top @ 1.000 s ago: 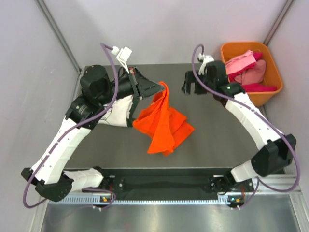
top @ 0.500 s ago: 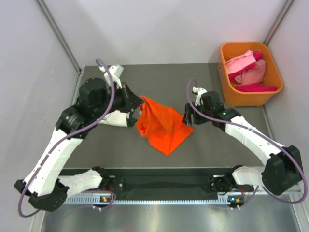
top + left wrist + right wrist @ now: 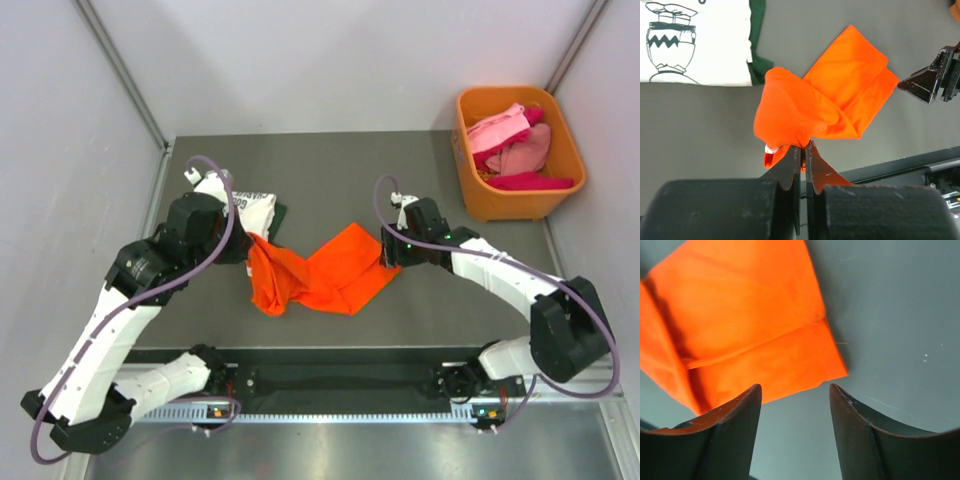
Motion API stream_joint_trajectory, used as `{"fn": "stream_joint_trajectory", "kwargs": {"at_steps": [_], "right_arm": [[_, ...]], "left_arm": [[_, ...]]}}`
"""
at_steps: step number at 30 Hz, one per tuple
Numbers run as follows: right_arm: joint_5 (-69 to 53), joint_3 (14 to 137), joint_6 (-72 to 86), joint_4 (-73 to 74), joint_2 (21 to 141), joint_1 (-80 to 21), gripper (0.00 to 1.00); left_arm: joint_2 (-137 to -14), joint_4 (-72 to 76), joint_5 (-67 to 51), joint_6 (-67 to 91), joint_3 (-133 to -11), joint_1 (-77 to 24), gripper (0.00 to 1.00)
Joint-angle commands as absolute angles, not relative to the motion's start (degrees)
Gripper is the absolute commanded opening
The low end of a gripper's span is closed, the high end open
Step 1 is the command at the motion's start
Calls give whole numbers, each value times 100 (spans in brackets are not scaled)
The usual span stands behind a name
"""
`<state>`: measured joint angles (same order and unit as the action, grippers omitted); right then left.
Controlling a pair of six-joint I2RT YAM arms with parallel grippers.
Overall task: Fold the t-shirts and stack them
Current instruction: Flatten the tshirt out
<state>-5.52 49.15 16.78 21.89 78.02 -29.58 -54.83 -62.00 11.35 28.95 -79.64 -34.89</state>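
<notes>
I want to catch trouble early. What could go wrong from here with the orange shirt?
The left pincer is shut on a bunched wad of the orange t-shirt, so pulling may fold in creases. The right pincer is open with the shirt's corner at the edge of its gap; it could close on bare table. Dragging might ruffle the white t-shirt nearby.
</notes>
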Motion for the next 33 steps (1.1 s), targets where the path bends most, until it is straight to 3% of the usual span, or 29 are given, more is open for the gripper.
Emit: {"fn": "stream_joint_trajectory", "kwargs": {"at_steps": [1,25,28,32,33], "right_arm": [[-185,5097,1758,1890,8006,-3032,56],[-1046,6179,2171,1134,9922,-2584,46],[-1116,6196,2206,1116,9993,-2584,39],[-1125,6188,2250,1107,9792,-2575,0],[-1090,6179,2259,1107,9695,-2549,0]], "left_arm": [[-5423,-6276,1380,2769,-7911,-3480,0],[-5159,-6460,1485,2646,-7541,-3472,0],[-5177,-6460,1529,2628,-7532,-3480,0],[-5186,-6381,1547,2628,-7419,-3472,0],[-5194,-6346,1547,2637,-7383,-3472,0]]}}
